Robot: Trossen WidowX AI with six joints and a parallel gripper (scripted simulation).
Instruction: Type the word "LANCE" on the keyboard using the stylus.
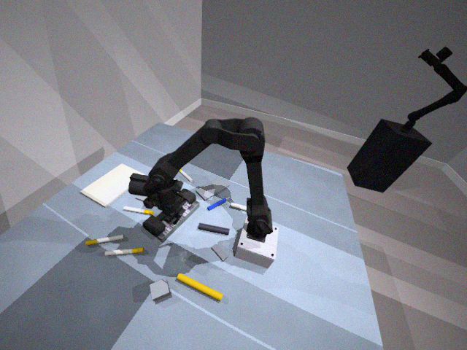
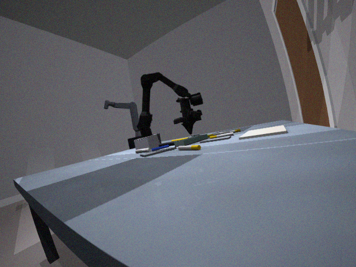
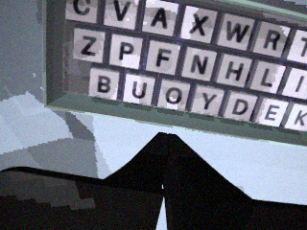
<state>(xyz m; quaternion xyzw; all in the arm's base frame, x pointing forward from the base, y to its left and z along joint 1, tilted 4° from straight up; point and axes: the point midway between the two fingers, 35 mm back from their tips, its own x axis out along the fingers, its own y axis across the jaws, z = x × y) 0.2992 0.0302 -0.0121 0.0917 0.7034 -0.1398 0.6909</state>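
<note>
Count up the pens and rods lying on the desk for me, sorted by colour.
White pens with yellow ends: 4
White pen, partly hidden: 1
Slim blue pen: 1
Dark grey rod: 1
Thick yellow rod: 1
Total: 8
</note>
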